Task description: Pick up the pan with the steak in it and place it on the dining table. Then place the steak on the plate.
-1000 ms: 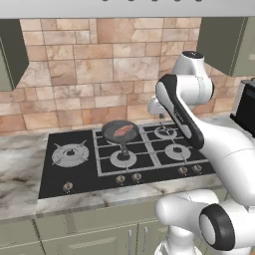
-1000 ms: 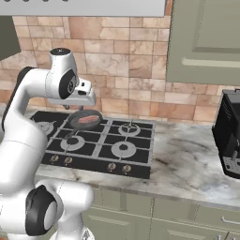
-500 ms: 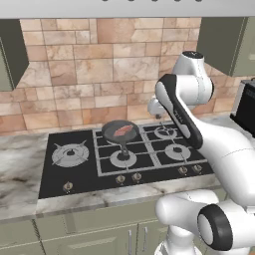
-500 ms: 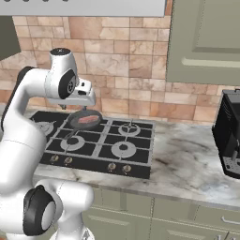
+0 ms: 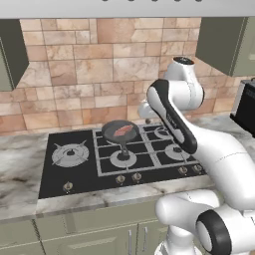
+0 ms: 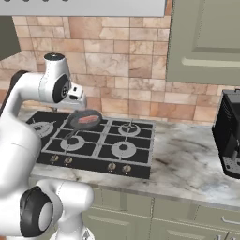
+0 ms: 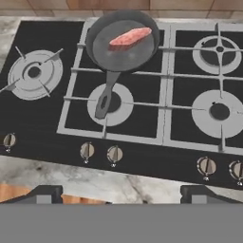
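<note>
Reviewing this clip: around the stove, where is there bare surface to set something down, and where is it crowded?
Free: the marble counter between the stove and the black appliance, and the stretch left of the stove. The three burners without cookware are bare too. Crowded: the rear middle burner, where the pan with the steak sits, handle over the front burner.

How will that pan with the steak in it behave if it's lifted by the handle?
The pan will likely tip away from the grip, since its round bowl sits far beyond the short handle. The steak lies loose, off-centre toward the far rim, so it may slide if the pan tilts. The pan looks rigid.
</note>
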Controlling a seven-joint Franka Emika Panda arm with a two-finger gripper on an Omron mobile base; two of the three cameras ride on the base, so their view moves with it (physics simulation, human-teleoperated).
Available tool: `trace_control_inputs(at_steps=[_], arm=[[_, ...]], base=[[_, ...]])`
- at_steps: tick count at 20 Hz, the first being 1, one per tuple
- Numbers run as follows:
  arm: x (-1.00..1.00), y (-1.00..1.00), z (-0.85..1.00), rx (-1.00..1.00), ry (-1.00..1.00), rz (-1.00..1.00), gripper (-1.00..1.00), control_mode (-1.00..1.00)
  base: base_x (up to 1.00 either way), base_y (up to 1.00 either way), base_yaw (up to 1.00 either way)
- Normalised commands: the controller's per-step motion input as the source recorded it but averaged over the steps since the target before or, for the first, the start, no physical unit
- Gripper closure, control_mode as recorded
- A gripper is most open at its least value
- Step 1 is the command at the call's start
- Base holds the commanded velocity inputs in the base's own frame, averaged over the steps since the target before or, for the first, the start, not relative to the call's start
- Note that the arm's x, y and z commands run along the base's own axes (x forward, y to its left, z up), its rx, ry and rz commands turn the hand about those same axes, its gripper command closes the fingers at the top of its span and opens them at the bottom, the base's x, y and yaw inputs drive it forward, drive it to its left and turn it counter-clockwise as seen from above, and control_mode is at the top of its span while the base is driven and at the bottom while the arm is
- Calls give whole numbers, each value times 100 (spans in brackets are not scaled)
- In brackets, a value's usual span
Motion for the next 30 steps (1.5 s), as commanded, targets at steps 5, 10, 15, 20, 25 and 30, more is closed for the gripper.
trace_control_inputs(at_steps=[5, 10, 15, 20, 25, 30], arm=[[6, 43, -34, -2, 0, -1, -100, -100], [23, 19, -34, -1, 0, 0, -100, -100], [36, 6, -28, 0, 0, 0, -100, -100], [40, 0, -30, 1, 0, 0, -100, -100], [41, 2, -36, 0, 0, -1, -100, -100], [47, 10, -40, 1, 2, 0, -100, -100]], base=[[0, 0, 0], [0, 0, 0], [0, 0, 0], [0, 0, 0], [0, 0, 0], [0, 0, 0]])
